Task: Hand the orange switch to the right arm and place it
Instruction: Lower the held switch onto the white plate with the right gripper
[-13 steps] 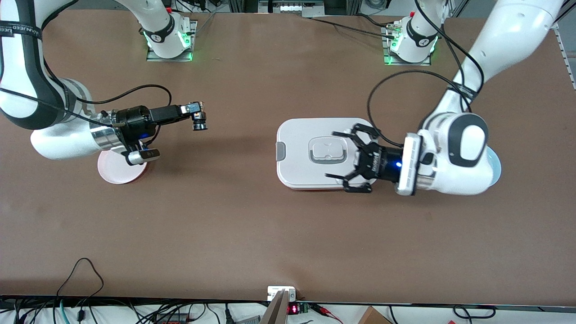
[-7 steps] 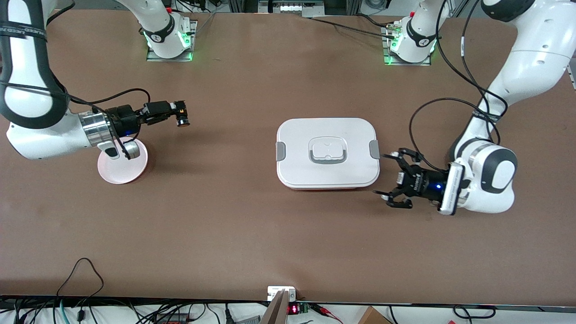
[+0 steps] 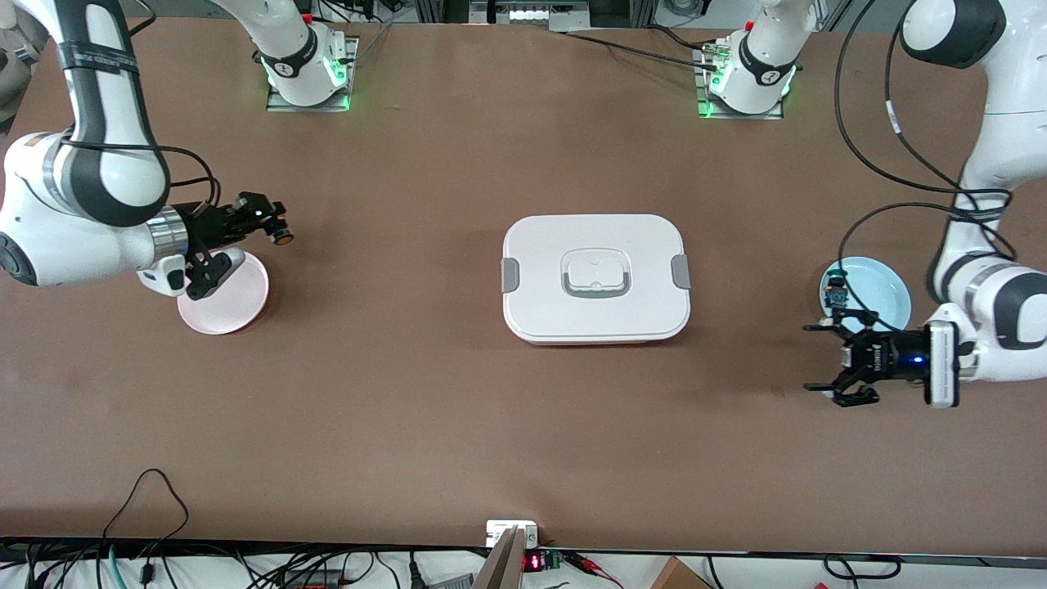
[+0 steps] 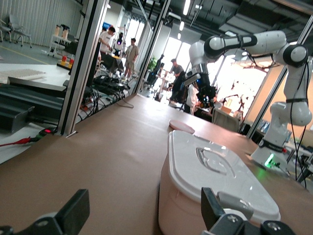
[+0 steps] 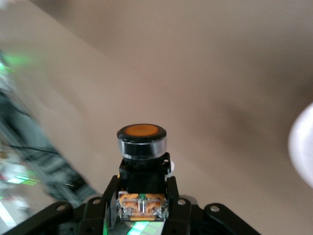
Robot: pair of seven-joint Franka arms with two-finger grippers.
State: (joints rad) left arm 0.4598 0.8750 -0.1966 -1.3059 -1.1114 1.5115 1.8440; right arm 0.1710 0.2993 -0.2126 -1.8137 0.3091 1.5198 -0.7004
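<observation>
Since a second ago: left gripper (image 3: 828, 362) pulled off white lidded plastic box (image 3: 595, 276) toward four o'clock, jaws wide, beside pale blue plate (image 3: 875, 290). Right gripper (image 3: 274, 227) clamping small orange-capped push-button switch (image 3: 283, 238), just above pink plate (image 3: 225, 298).

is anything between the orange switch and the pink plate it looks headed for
Nothing visible. The right gripper is shut on the orange switch, just off the pink plate rim, with only bare table between them. The left gripper is moving, open, past the blue plate.

Brown table (image 3: 425, 393): lidded box (image 3: 595, 278), two plates (image 3: 222, 304)
</observation>
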